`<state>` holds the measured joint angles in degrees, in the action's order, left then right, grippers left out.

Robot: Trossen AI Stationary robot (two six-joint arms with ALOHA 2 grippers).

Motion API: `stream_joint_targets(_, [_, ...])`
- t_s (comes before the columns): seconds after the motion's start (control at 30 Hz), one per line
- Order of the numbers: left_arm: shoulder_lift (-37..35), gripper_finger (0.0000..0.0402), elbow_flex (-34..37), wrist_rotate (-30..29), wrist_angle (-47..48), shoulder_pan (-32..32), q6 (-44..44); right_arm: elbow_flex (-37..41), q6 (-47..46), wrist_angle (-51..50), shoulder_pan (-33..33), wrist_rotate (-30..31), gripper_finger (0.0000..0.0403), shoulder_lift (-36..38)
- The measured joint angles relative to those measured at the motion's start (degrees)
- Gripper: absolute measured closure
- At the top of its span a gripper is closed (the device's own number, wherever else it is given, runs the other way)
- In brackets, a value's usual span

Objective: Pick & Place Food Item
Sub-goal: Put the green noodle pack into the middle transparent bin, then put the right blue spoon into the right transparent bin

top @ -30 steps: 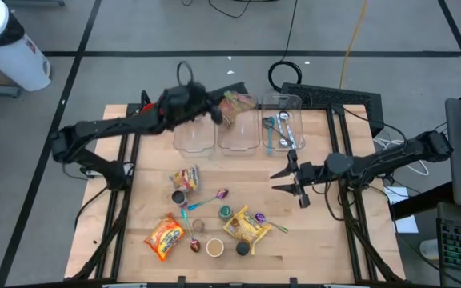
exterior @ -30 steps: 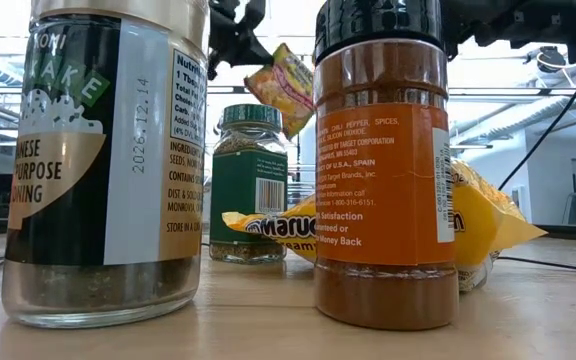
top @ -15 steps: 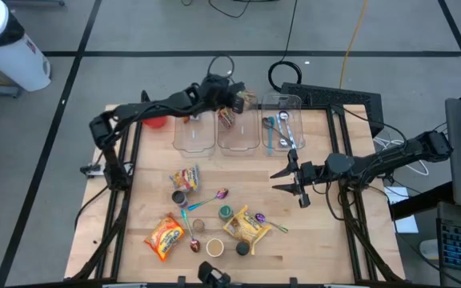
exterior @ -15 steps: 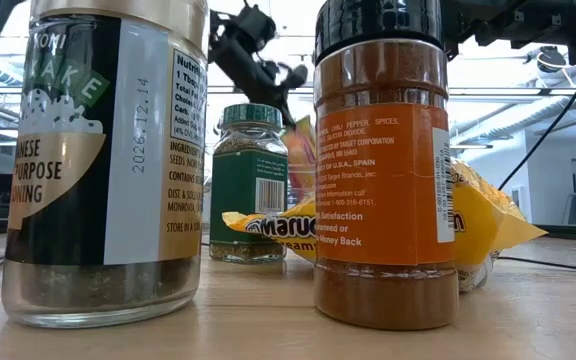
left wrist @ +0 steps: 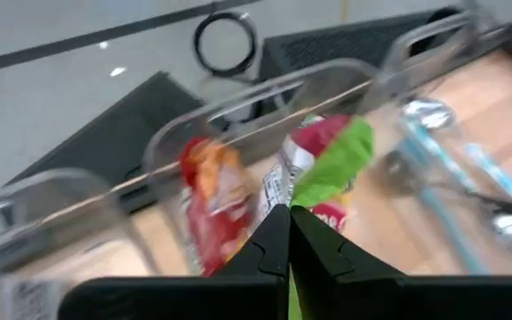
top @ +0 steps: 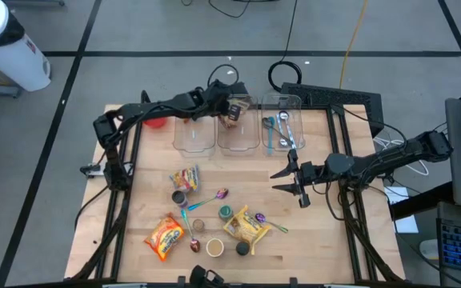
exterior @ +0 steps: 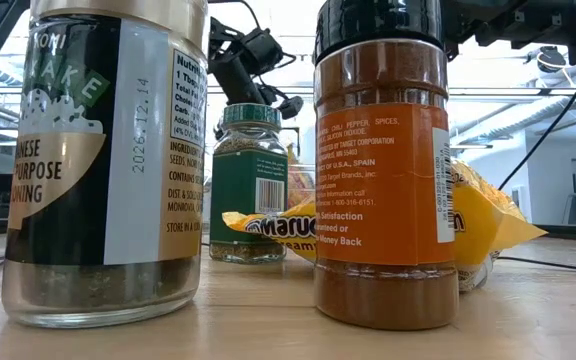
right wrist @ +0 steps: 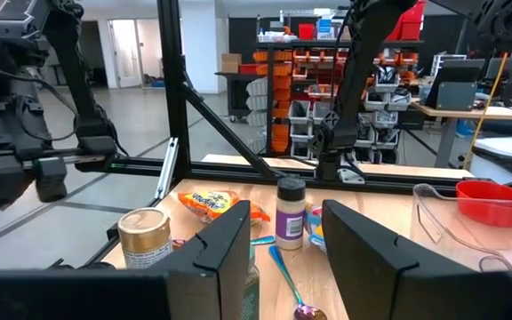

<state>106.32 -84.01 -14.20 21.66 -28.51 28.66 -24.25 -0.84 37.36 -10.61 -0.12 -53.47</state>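
My left gripper (top: pixel 227 105) is over the far end of the middle clear bin (top: pixel 239 141), shut on a red, white and green snack packet (left wrist: pixel 321 169). The packet hangs down into that bin (top: pixel 232 116); in the low view it shows behind the green jar (exterior: pixel 299 180). An orange-red packet (left wrist: pixel 214 210) stands in the same bin beside it. My right gripper (top: pixel 276 182) is open and empty, level above the table's right middle, fingers pointing toward the table's left. My left gripper pinches the packet's green edge (left wrist: pixel 302 197) between its two shut fingers, coming slantwise from above and from the table's left. The packet hangs beyond the fingertips, inside the middle bin. I cannot tell whether its lower end rests on the bin floor.
Three clear bins stand in a row at the far edge: the left one (top: pixel 194 134), the middle one, and the right one (top: pixel 282 130) holding spoons. A red bowl (top: pixel 157 122) is far left. Packets (top: pixel 165 235), jars (top: pixel 225 213) and spoons lie near the front.
My left gripper has turned over the middle bin and gone down. The packet, first held high, now hangs inside the middle bin. My right arm has kept still.
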Motion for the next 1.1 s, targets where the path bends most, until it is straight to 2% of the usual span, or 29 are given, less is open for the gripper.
stream_joint_targets(0.33, [0.0, 0.0381, 0.0, -9.83, 0.73, -0.01, -1.3, 0.0, -0.05, 0.14, 0.0, 0.0, 0.0271, 0.0])
stream_joint_targets(0.4, [0.0, 0.0381, 0.0, -9.59, 0.14, -0.29, -1.6, 0.0, -0.46, 0.14, 0.0, 0.0, 0.0271, 0.0])
stream_joint_targets(0.53, [-0.04, 0.038, 0.0, -5.0, -1.62, -1.24, -3.53, 0.0, -0.66, 0.14, 0.0, 0.02, 0.0271, 0.0])
stream_joint_targets(0.63, [-0.04, 0.0372, 0.0, -4.51, -2.21, -1.87, -3.76, 0.0, -0.66, 0.14, 0.0, 0.01, 0.0271, 0.0])
stream_joint_targets(0.83, [-0.05, 0.0307, 0.0, -5.12, -2.42, -3.37, -4.47, 0.0, -0.66, 0.14, 0.0, 0.0, 0.0271, 0.0])
stream_joint_targets(1.0, [-2.81, 0.0235, 0.02, -0.11, -2.0, -3.47, -5.29, 0.0, -0.63, -0.14, 0.0, 0.0, 0.0271, 0.0])
stream_joint_targets(1.1, [-5.16, 0.02, 0.03, 0.65, 0.69, -1.32, -8.16, 0.0, -0.63, -0.45, 0.0, -0.02, 0.0271, -0.02])
